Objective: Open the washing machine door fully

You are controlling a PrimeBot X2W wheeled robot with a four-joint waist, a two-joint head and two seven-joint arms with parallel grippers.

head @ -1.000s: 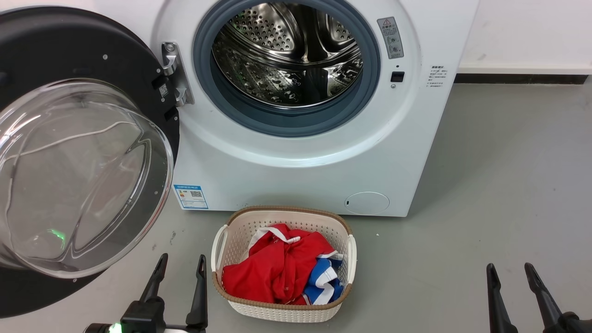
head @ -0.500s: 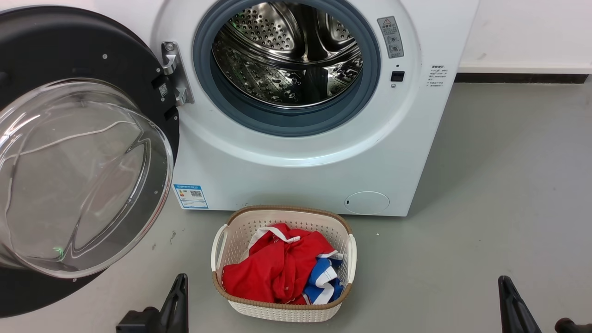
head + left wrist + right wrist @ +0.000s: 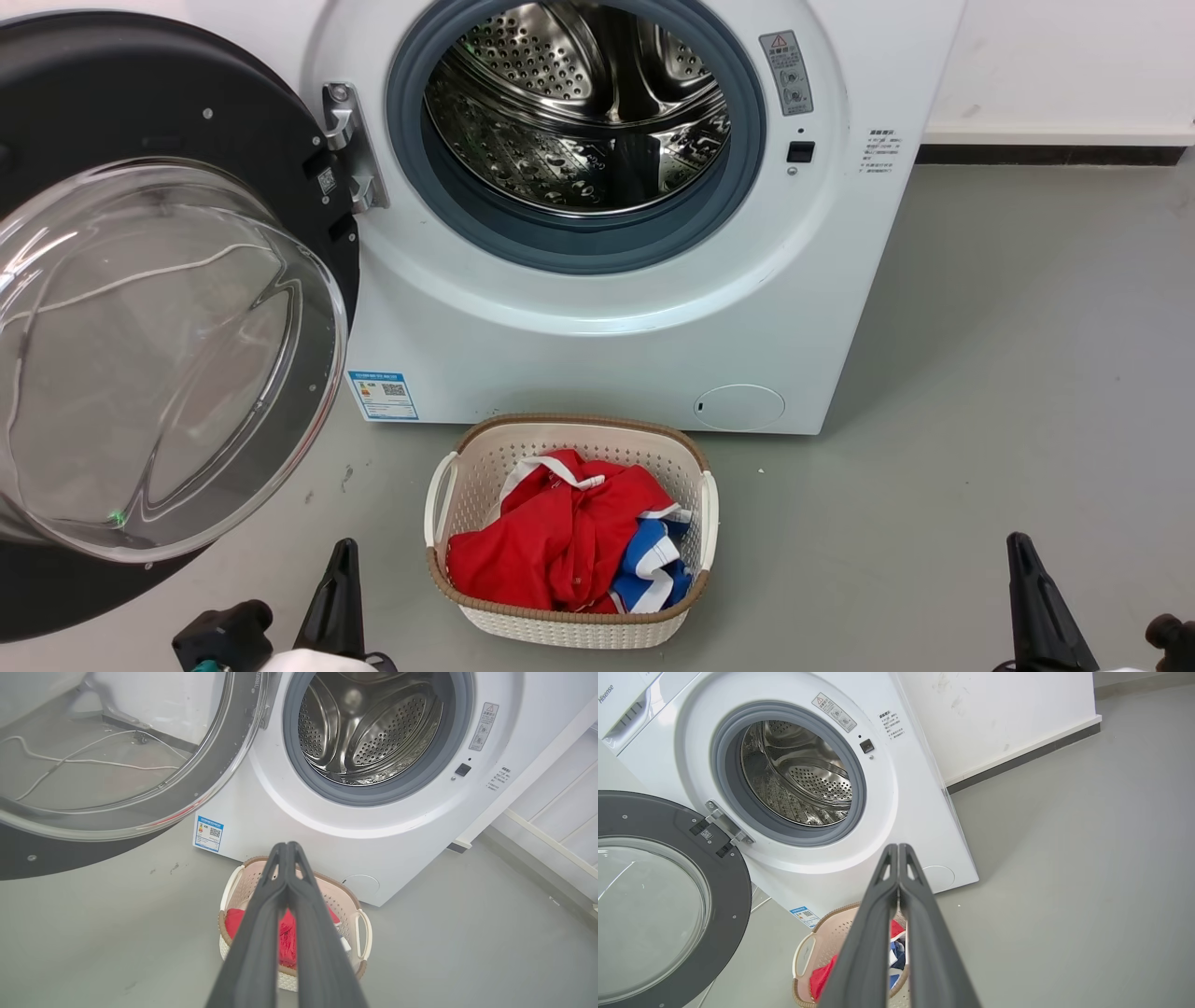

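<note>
1. Door position: the washing machine door [image 3: 140, 103] stands swung wide on its metal hinge [image 3: 350, 140], to the left of the washing machine [image 3: 607, 355], whose drum [image 3: 579, 112] lies uncovered.
2. Handling: expect a heavy, rigid disc that turns only about the hinge. Its glossy black face and bulging glass bowl [image 3: 159, 373] look slippery, and the glass is probably fragile.
3. Hold: if you judge more swing is needed, push or hook the black rim far from the hinge, never the bowl.
4. Grippers: the left gripper [image 3: 286, 846] and right gripper [image 3: 898, 847] each have their fingers pressed together on nothing, well apart from the door.
5. Obstacle: a laundry basket [image 3: 569, 425] sits on the floor just before the machine.
</note>
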